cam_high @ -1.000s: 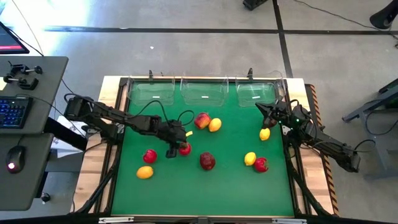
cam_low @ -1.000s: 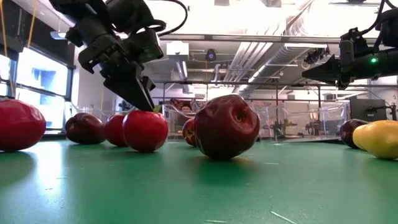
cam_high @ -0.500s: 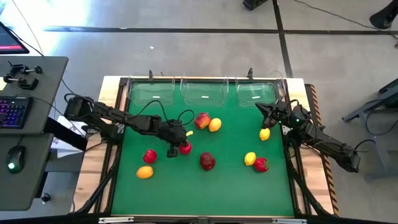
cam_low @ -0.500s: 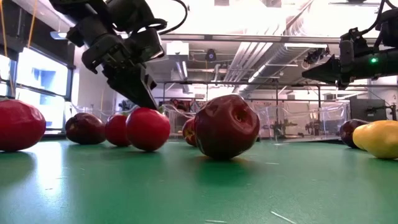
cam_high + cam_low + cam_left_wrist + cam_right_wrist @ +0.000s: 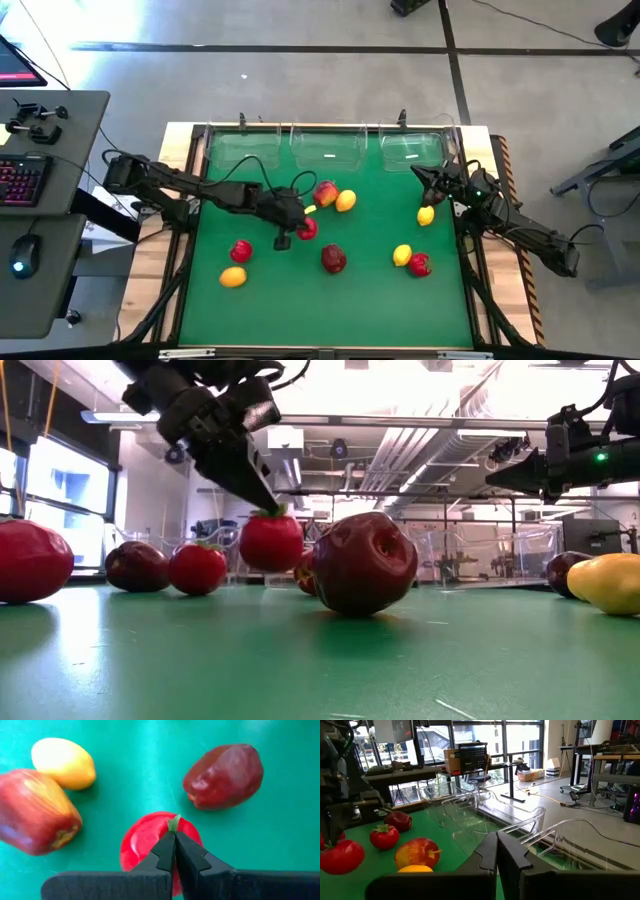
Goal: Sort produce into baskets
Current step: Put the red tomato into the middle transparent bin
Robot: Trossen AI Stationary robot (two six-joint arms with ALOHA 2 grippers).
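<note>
A wrinkled dark red apple point(image 5: 365, 563) lies nearest on the green mat point(image 5: 380, 300). Just behind, the left gripper point(image 5: 268, 503) pinches the green stem of a glossy red fruit point(image 5: 271, 542), lifted clear. Farther off, the right gripper point(image 5: 418, 172), fingers pressed together, hangs by the clear plastic bins point(image 5: 330, 148).

Left gripper point(image 5: 268, 508) pinched shut on green top of bright red fruit point(image 5: 271, 543), fruit hanging just below the jaws, clear of the green mat point(image 5: 320, 660). Beside it, touching the mat: dark red apple point(image 5: 365, 563). Right gripper point(image 5: 500, 476) hovering well apart, high.
</note>
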